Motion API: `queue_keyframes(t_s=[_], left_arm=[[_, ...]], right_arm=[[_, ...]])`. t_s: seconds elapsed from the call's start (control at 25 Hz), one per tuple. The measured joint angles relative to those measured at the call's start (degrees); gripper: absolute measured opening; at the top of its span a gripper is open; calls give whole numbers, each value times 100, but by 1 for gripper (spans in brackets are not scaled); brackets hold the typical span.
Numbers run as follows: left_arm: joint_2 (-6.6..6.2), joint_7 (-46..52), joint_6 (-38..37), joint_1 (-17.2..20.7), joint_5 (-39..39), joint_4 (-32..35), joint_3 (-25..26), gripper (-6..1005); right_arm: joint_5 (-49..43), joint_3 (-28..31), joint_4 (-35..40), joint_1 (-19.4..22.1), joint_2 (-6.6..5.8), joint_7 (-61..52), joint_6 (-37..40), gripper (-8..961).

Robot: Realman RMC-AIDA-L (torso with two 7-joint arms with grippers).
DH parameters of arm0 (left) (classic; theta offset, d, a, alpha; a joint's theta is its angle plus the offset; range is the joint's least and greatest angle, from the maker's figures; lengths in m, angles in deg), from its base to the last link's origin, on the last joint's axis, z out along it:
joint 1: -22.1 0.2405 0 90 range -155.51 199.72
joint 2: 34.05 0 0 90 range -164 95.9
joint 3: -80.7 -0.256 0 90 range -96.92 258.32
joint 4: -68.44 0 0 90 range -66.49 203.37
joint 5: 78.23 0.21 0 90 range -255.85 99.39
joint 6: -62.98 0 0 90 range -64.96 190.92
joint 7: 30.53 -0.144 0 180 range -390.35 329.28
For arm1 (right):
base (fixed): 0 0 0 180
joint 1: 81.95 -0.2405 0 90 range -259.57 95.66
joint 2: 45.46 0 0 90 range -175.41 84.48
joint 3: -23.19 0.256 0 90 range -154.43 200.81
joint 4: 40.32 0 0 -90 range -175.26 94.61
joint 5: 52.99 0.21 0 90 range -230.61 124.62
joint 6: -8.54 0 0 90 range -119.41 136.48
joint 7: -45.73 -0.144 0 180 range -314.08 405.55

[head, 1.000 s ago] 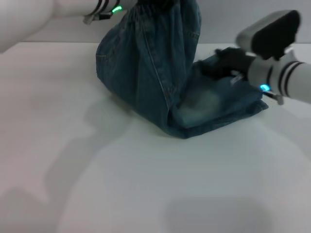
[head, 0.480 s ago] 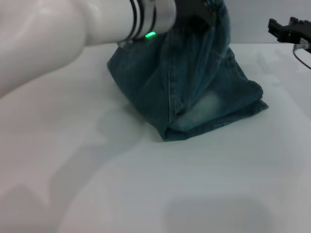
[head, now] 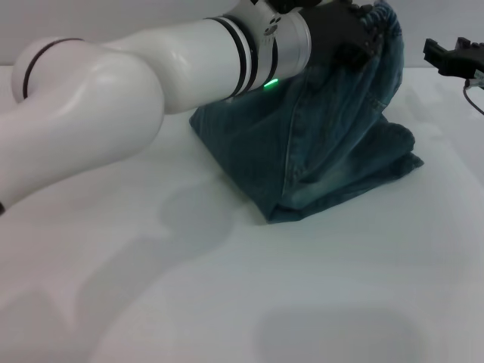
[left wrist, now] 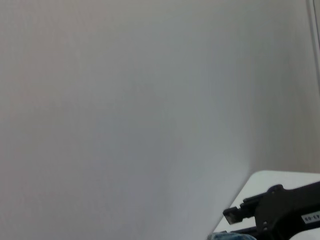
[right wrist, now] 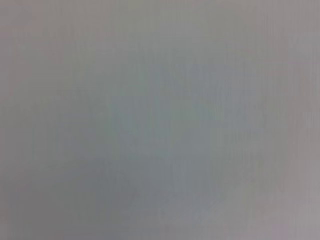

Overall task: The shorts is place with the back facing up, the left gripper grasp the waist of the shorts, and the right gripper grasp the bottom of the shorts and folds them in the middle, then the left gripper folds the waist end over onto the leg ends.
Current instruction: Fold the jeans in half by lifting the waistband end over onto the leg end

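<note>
The left gripper (head: 361,32) is clamped on the gathered waist end of the shorts (head: 333,151), holding that end lifted well above the table (head: 227,302) near the top of the head view; its white arm with a green light stretches in across the scene from the left. Below the grip the blue-green denim hangs down in a slanted sheet to the rest of the shorts, which lie folded on the table with the lower folded edge nearest the camera. The leg ends seem to lie at the right side of the pile, though the folds blur them. The right gripper (head: 454,59) hovers apart from the cloth at the right edge, holding nothing, fingers apparently parted.
</note>
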Motion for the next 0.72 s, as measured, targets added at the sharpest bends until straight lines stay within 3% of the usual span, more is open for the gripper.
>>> queue_keyframes(t_s=[0.52, 0.68, 0.72], left_arm=[[-21, 49, -53, 38, -66, -35, -23, 432], [-36, 46, 1, 183, -67, 22, 88, 519], [-36, 46, 1, 183, -67, 22, 88, 596]], right_arm=[[91, 10, 12, 88, 21, -19, 108, 554], [96, 11, 204, 221, 23, -19, 448, 555], [90, 0, 290, 279, 18, -19, 640, 555]])
